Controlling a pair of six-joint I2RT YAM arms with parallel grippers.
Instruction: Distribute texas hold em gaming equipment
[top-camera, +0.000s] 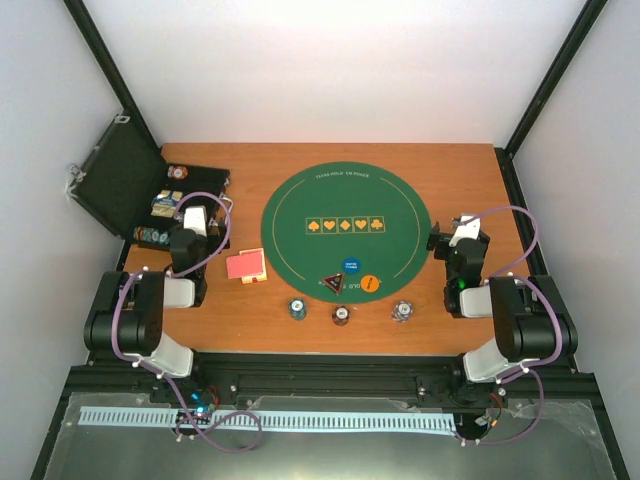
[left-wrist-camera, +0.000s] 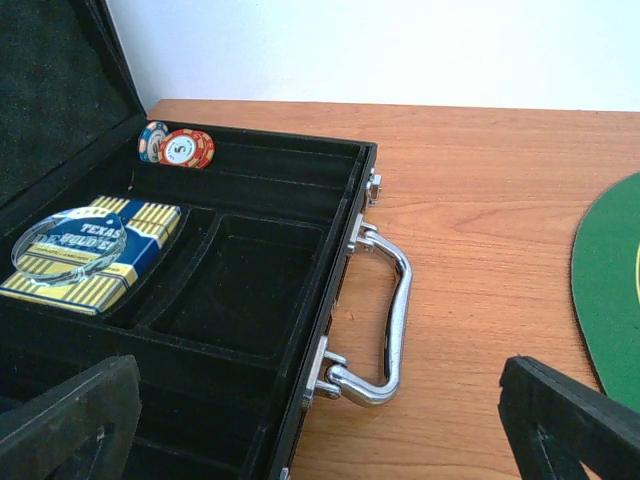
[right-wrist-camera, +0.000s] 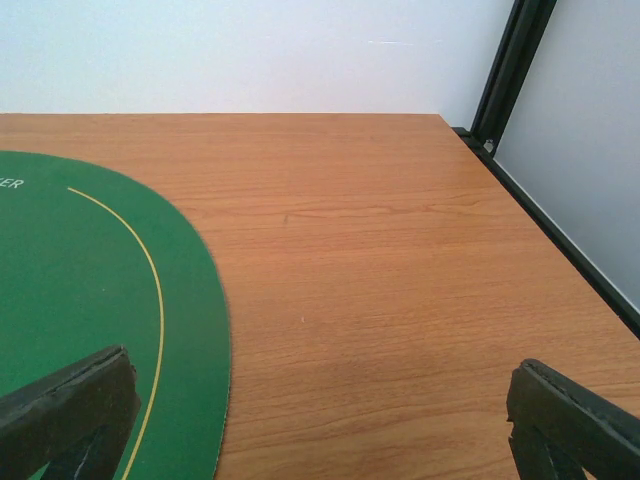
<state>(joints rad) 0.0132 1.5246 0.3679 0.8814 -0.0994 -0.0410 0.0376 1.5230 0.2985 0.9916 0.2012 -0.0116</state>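
Note:
A red-backed card stack (top-camera: 246, 265) lies on the table left of the green mat (top-camera: 345, 225). The blue round marker (top-camera: 350, 265), orange round marker (top-camera: 370, 284) and dark triangular marker (top-camera: 333, 283) sit on the mat's near edge. Three chip stacks (top-camera: 296, 307) (top-camera: 341, 315) (top-camera: 402, 312) stand in front of the mat. More chips (left-wrist-camera: 176, 148) sit in the open black case (left-wrist-camera: 250, 290). My left gripper (top-camera: 197, 214) (left-wrist-camera: 320, 410) is open and empty over the case's handle edge. My right gripper (top-camera: 446, 238) (right-wrist-camera: 320, 410) is open and empty beside the mat's right edge.
In the case lie a blue and yellow card box (left-wrist-camera: 100, 250) with a clear round disc (left-wrist-camera: 68, 243) on it. The metal handle (left-wrist-camera: 392, 300) juts from the case toward the mat. Black frame posts (right-wrist-camera: 510, 70) border the table's right side.

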